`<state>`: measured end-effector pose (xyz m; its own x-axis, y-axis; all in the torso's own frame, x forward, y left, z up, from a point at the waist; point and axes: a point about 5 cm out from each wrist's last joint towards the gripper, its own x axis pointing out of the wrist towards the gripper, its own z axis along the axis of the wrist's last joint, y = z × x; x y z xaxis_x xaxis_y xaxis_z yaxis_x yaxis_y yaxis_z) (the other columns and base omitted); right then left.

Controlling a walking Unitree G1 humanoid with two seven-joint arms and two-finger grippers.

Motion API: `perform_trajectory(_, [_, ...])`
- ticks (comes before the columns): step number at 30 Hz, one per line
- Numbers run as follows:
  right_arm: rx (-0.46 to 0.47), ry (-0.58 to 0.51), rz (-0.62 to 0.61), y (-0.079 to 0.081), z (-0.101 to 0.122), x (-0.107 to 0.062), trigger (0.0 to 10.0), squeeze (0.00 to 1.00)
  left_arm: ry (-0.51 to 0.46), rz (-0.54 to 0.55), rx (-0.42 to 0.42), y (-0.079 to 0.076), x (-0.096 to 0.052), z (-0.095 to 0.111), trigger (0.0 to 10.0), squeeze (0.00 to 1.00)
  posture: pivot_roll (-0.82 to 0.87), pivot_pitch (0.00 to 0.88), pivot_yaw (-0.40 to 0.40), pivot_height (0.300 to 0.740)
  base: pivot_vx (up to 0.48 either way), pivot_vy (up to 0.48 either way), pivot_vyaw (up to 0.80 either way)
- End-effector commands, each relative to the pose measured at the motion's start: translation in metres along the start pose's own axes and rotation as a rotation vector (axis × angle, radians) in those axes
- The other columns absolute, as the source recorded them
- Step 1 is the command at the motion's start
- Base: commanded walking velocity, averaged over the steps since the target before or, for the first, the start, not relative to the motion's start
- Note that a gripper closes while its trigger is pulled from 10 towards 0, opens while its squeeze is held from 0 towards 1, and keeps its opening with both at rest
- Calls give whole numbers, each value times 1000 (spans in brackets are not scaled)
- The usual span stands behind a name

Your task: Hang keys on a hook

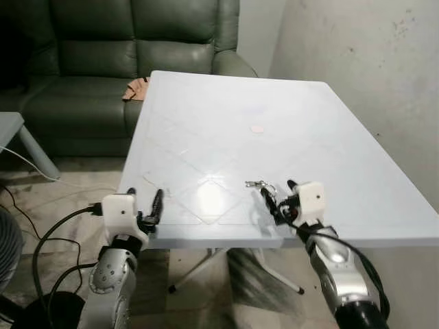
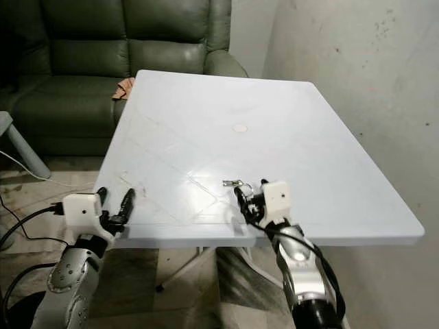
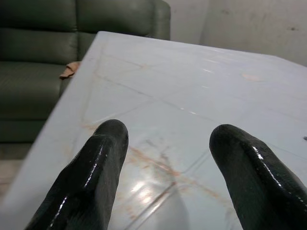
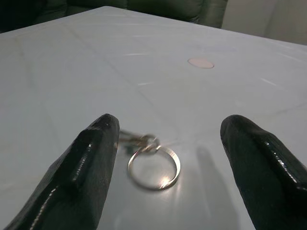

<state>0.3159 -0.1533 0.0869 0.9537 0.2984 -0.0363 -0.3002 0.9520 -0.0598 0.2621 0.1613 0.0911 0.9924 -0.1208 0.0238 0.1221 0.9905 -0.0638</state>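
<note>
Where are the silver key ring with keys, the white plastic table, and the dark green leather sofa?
silver key ring with keys (image 4: 154,166), right wrist view, on the ring's loop.
white plastic table (image 1: 226,103), left eye view, on bare tabletop.
dark green leather sofa (image 1: 89,48), left eye view, on the backrest.

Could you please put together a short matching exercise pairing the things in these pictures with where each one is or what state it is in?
Things:
1. keys
2. left gripper
3. right gripper
4. sofa

Places or states:
A. open at the table's near left edge
B. behind the table
C. lying on the table
D. open just short of the key ring

Pairs: 1-C, 2-A, 3-D, 4-B
</note>
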Motion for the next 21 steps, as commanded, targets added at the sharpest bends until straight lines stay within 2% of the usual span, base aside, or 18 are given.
perform_trajectory(1, [-18, 20, 10, -2, 3, 5, 10000, 0, -18, -35, 32, -3, -1, 5, 10000, 0, -57, 32, -68, 740, 0, 0, 0])
perform_trajectory(9, [-44, 49, 26, 0, 19, 24, 10000, 0, -30, -126, 49, -18, 1, 12, 10000, 0, -52, 52, -70, 740, 0, 0, 0])
perform_trajectory(11, [0, 65, 46, 2, 22, 30, 10000, 0, -35, -153, 49, -24, 1, 14, 10000, 0, -51, 63, -70, 740, 0, 0, 0])
perform_trajectory(14, [5, 66, 66, 4, 26, 34, 10000, 0, -36, -177, 60, -29, 1, 16, 10000, 0, -50, 66, -71, 740, 0, 0, 0])
perform_trajectory(15, [25, 62, 89, 4, 28, 35, 10000, 1000, -35, -182, 55, -30, 0, 16, 10000, 0, -49, 69, -71, 740, 0, 0, 0])
perform_trajectory(18, [31, 49, 110, 4, 30, 35, 10000, 1000, -34, -188, 44, -32, -1, 17, 10000, 0, -46, 73, -73, 740, 0, 0, 0])
perform_trajectory(21, [30, 89, 96, 1, 28, 35, 10000, 1000, -34, -185, 39, -33, -1, 17, 10000, 0, -47, 77, -74, 740, 0, 0, 0])
